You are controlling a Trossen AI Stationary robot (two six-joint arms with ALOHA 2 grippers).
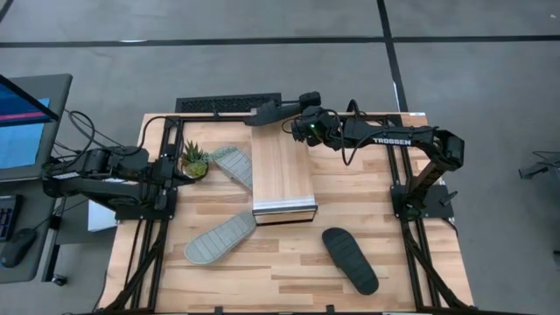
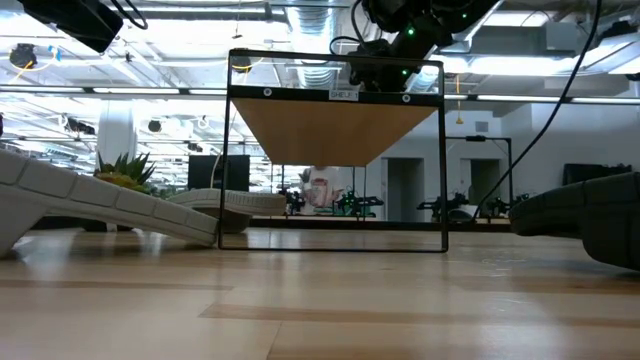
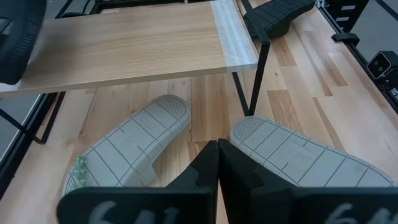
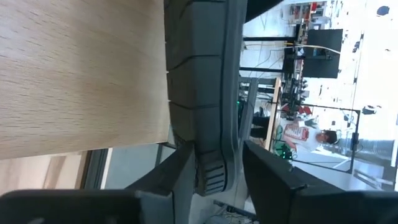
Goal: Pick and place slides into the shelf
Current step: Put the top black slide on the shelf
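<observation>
right fingers (image 4: 214, 163) around black slide (image 1: 273, 108) above shelf (image 1: 280, 171) | left fingers (image 3: 218, 163) closed, empty

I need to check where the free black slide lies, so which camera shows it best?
The high view: the whole black slide lies sole-up on the table right of the shelf. The low view shows only its edge, the left wrist view one end, the right wrist view nothing.

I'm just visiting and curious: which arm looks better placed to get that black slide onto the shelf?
The right arm. Its claw is around a black slide at the shelf's far end. The left claw is shut and empty, parked beside the plant.
</observation>
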